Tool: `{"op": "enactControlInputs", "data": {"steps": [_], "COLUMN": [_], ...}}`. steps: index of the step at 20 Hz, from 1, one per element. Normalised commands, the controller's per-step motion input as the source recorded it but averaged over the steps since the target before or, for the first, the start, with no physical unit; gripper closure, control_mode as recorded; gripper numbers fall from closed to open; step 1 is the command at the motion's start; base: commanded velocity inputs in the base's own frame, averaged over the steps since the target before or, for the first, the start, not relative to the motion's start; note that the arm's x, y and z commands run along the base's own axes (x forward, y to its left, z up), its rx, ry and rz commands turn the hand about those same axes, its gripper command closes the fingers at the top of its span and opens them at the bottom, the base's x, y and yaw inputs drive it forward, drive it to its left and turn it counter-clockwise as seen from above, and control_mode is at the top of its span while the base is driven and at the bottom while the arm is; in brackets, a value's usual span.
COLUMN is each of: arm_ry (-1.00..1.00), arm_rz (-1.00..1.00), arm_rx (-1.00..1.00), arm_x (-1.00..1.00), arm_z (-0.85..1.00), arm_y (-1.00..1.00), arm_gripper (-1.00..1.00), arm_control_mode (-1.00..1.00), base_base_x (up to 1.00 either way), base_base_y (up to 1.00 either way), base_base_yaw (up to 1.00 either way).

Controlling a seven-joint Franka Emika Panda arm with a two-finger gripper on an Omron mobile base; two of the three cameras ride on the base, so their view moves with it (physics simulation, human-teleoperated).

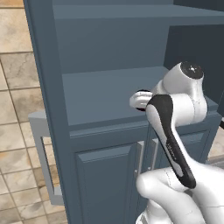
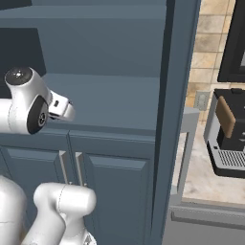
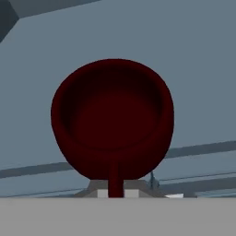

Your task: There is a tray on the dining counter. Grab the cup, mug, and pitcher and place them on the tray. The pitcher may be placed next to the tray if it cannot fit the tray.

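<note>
Setting: dark blue-grey cabinet [image 1: 109, 131] with an open shelf [image 1: 105, 94] above paired doors; tan tiled wall behind, and a black appliance [image 2: 229, 134] on a pale counter off to the right in the right base view. The arm reaches over the shelf, wrist approx level with the shelf's front edge.

Mug [image 3: 113, 120]: dark maroon, mouth facing the hand camera, its handle pointing down toward the fingertips. In the hand view it sits directly ahead of the gripper [image 3: 115, 193], very close.

Gripper: jaws pressed together, and by the look of it pinching the mug's handle (the contact point itself sits at the frame's lower edge, so not fully confirmed).

Judgement, step in hand: grasping the mug on the shelf. Recommend a straight lift clear of the shelf before retracting, wrist kept steady, since a handle-only pinch lets the mug swing. Avoid the cabinet's upright on the way out.
</note>
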Motion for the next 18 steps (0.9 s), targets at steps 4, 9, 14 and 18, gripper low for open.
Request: {"op": "enactControlInputs", "data": {"steps": [4, 9, 14, 18], "arm_ry": [0.00, 0.05, 0.01, 0.01], "arm_rz": [0.13, 0.06, 0.00, 0.00], "arm_rx": [0.00, -0.02, -0.05, -0.10], "arm_x": [-0.56, -0.25, -0.19, -0.13], "arm_z": [0.18, 0.16, 0.13, 0.08], "arm_y": [-0.11, -0.03, 0.00, -0.02], "arm_gripper": [1.00, 1.00, 1.00, 1.00], "arm_control_mode": [-1.00, -1.00, -1.00, -1.00], "base_base_x": [0.00, 0.00, 0.00, 0.00], "base_base_y": [0.00, 0.00, 0.00, 0.00], "base_base_yaw": [0.00, 0.00, 0.00, 0.00]}}
